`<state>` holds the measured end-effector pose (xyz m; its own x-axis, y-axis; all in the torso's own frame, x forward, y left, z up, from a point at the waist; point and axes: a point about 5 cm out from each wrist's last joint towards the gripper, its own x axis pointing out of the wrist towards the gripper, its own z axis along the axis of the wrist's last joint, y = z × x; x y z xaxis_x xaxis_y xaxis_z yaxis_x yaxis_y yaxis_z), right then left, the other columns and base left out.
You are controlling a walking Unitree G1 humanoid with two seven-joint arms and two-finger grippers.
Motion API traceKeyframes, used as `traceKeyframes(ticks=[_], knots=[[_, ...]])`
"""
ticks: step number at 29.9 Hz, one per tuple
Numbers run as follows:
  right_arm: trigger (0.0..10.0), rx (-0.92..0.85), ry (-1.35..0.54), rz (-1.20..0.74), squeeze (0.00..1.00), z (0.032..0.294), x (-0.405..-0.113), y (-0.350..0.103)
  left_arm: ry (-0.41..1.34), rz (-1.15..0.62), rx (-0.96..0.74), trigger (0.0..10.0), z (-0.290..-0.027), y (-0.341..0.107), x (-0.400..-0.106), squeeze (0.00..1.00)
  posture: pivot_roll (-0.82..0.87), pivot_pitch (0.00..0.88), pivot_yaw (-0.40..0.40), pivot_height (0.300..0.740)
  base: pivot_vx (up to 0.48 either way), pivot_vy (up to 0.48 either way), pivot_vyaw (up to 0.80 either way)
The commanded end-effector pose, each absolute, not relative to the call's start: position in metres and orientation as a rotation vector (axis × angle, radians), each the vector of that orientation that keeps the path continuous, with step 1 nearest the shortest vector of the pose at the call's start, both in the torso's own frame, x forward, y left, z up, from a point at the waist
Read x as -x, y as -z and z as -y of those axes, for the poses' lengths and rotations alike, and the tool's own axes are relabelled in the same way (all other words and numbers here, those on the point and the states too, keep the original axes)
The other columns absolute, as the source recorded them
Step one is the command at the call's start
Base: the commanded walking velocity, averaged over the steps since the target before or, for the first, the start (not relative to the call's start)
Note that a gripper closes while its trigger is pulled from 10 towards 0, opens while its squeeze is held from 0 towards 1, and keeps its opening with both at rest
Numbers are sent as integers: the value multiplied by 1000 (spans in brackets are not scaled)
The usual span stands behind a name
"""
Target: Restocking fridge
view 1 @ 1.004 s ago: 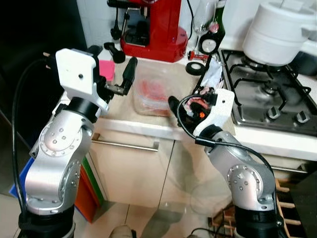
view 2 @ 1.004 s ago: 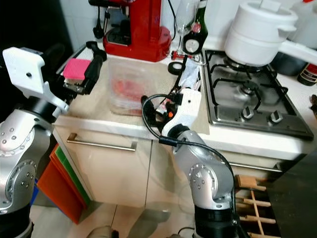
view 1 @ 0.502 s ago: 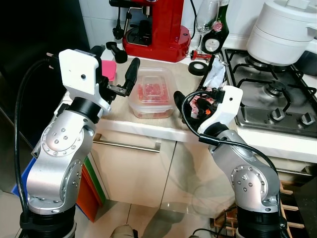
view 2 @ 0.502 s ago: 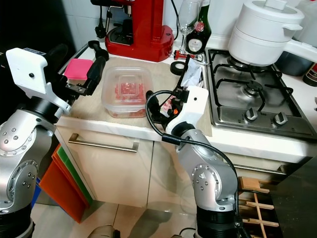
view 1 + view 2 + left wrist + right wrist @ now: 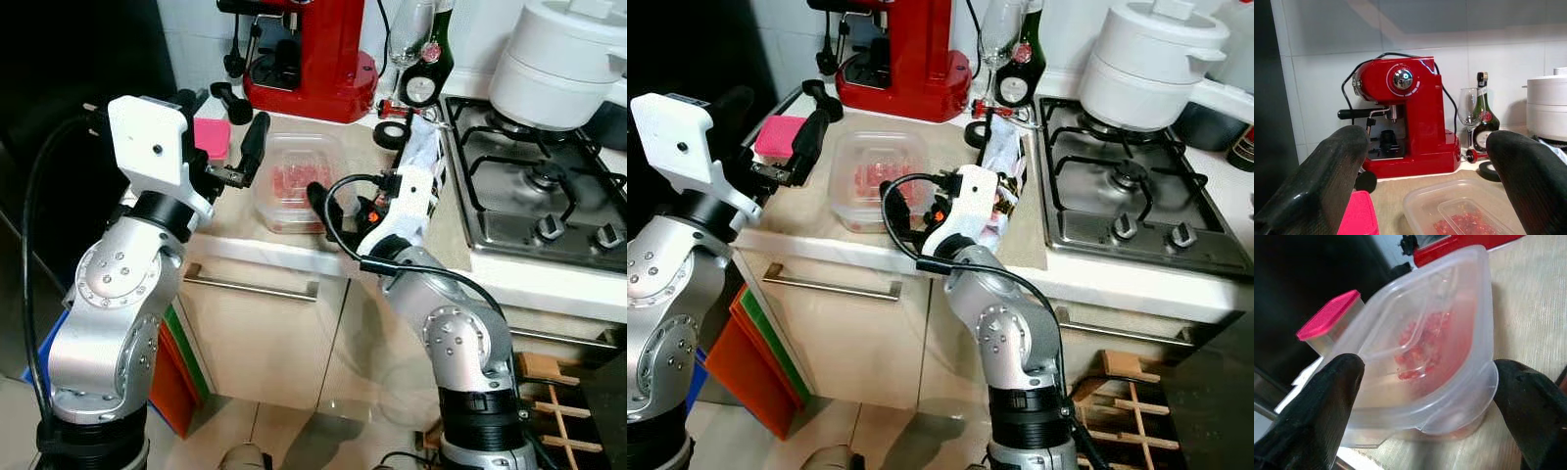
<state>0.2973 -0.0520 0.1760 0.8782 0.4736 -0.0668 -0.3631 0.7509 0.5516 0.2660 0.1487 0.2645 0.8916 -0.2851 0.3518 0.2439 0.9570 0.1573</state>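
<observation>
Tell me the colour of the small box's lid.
Bright pink lid, clearest in the right wrist view.

Both arms are raised forward with elbows bent. The left gripper (image 5: 240, 152) has its fingers spread; the right gripper (image 5: 1425, 396), lower, likewise gapes wide.

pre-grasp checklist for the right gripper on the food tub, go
1. Right gripper open: ok, fingers spread wide.
2. Clear plastic container between its fingers: ok, one corner sits in the gap in the right wrist view.
3. Lid on the container: ok, though whether it is fully sealed, cannot tell.
4. Fingers touching the container: not ok yet, both look apart from it.
5. Left gripper out of the way: ok, open and beside the container's left edge, next to the pink-lidded box.
6. Container fully on the countertop: ok.
</observation>
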Motion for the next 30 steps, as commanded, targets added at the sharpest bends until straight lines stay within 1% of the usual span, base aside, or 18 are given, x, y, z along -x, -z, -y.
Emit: traceKeyframes(ticks=[1, 4, 6, 7, 10, 13, 14, 15, 16, 17, 19, 24, 30], knots=[[10000, -606, -475, -237, 0, 39, -298, -174, 274, 402, -117, 10000, -148, -270, -263, 0, 188, 5, -45, 711, 0, 0, 0], [10000, -597, -464, -251, 0, 39, -300, -170, 268, 401, -120, 10000, -150, -271, -264, 0, 190, 5, -46, 711, 0, 0, 0], [9804, -573, -444, -255, 0, 40, -303, -167, 266, 400, -121, 10000, -150, -271, -264, 0, 193, 3, -46, 711, 0, 0, 0], [0, -567, -427, -256, 0, 41, -304, -166, 267, 399, -120, 10000, -150, -271, -264, 0, 194, 0, -48, 711, 0, 0, 0], [0, -552, -387, -258, 0, 44, -308, -162, 270, 394, -119, 10000, -150, -270, -263, 0, 196, 0, -48, 711, 0, 0, 0], [0, -552, -329, -282, 0, 47, -311, -155, 262, 371, -79, 10000, -151, -268, -265, 0, 197, 0, -51, 711, 0, 0, 0], [0, -573, -323, -290, 0, 47, -312, -155, 257, 356, -44, 10000, -152, -267, -266, 0, 197, 0, -51, 711, 0, 0, 0], [0, -623, -302, -304, 0, 47, -313, -153, 247, 295, 65, 10000, -154, -263, -270, 0, 197, 0, -51, 711, 0, 0, 0], [0, -623, -302, -304, 0, 47, -313, -153, 247, 295, 65, 10000, -154, -263, -270, 0, 197, 0, -51, 711, 0, 0, 0], [0, -649, -289, -313, 0, 47, -313, -152, 245, 251, 130, 10000, -155, -259, -273, 0, 196, 0, -48, 711, 0, 0, 0], [0, -712, -281, -338, 0, 46, -313, -149, 246, 203, 191, 10000, -157, -254, -276, 0, 195, 0, -43, 711, 0, 0, 0], [0, -871, -251, -345, 0, 47, -316, -152, 259, 142, 232, 10000, -157, -249, -280, 0, 182, 0, -28, 711, 0, 0, 0], [0, -968, -252, -304, 0, 54, -318, -163, 276, 110, 243, 10000, -154, -248, -279, 0, 171, 6, -24, 711, 0, 0, 0]])
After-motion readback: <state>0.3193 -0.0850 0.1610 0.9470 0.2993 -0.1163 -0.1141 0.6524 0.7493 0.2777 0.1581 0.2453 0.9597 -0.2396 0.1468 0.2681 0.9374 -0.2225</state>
